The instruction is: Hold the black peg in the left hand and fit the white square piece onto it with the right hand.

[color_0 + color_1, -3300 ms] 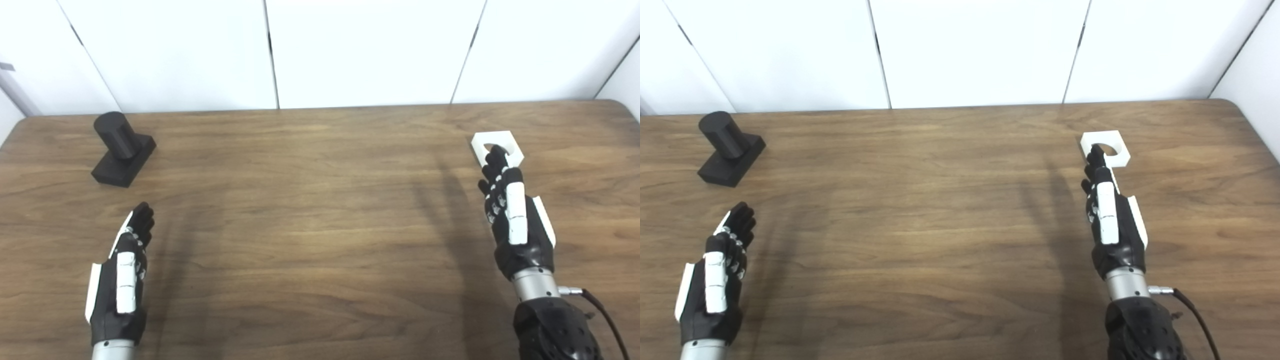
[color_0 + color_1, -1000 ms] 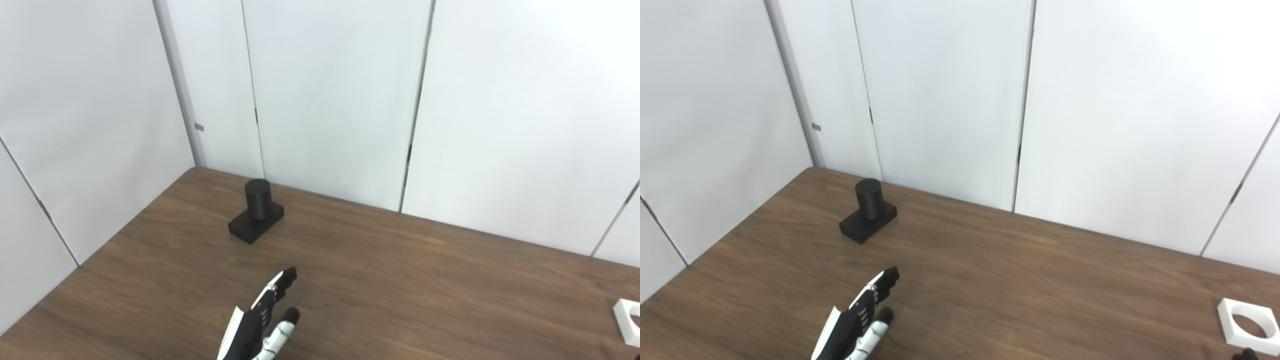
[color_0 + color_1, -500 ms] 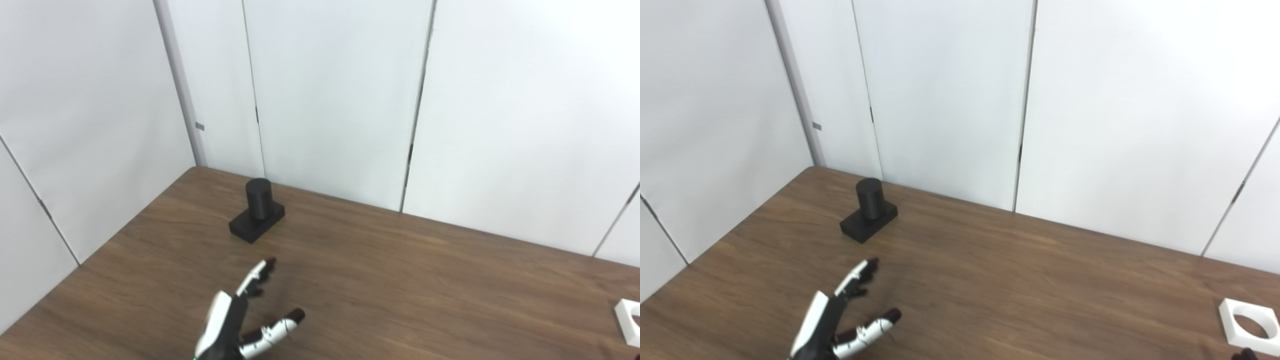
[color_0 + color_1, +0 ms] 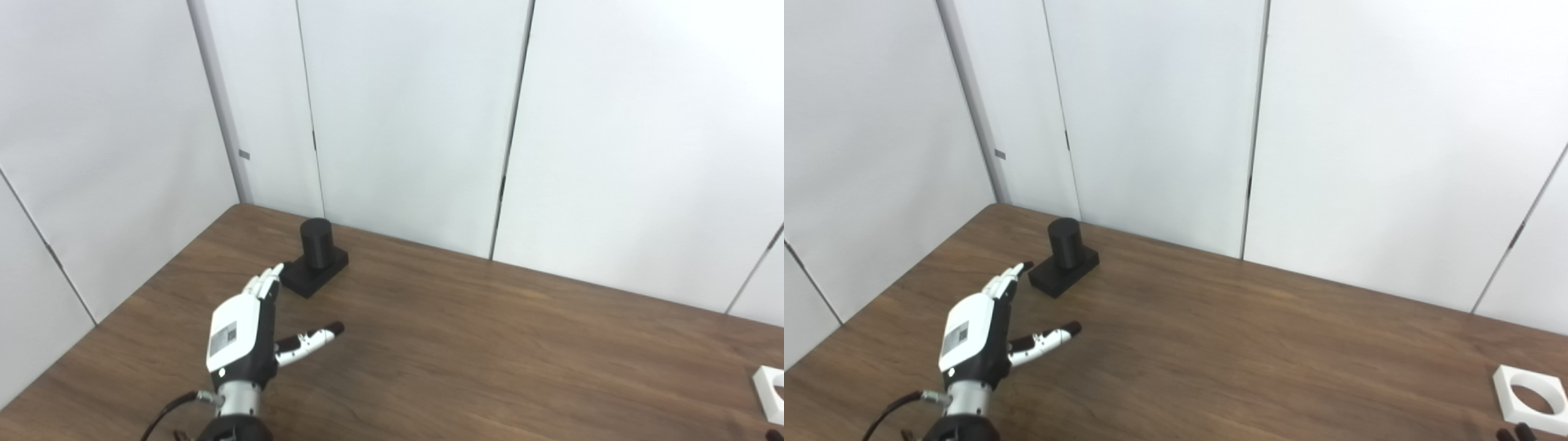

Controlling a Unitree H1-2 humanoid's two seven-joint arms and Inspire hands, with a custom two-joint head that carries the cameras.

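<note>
1. The wooden worktop point(image 4: 490, 343) is backed by white wall panels point(image 4: 404, 122).
2. The left hand point(image 4: 245, 334) is raised just short of the peg, fingers spread, holding nothing.
3. The black peg point(image 4: 315, 257) stands upright near the far left corner.
4. The white square piece point(image 4: 1530, 395) lies flat at the right edge.
5. Only the right hand's fingertips point(image 4: 1516, 433) are seen; its state cannot be told.

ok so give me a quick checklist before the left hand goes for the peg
1. Left hand open, fingers apart, holding nothing: ok.
2. Peg upright on its base, free of the hand: ok.
3. Path to the peg: fingertips sit just short of its base, bare table between: ok.
4. White piece flat on the table at the far right, hole up: ok.
5. Right hand ready: only its fingertips show at the bottom edge: cannot tell.
</note>
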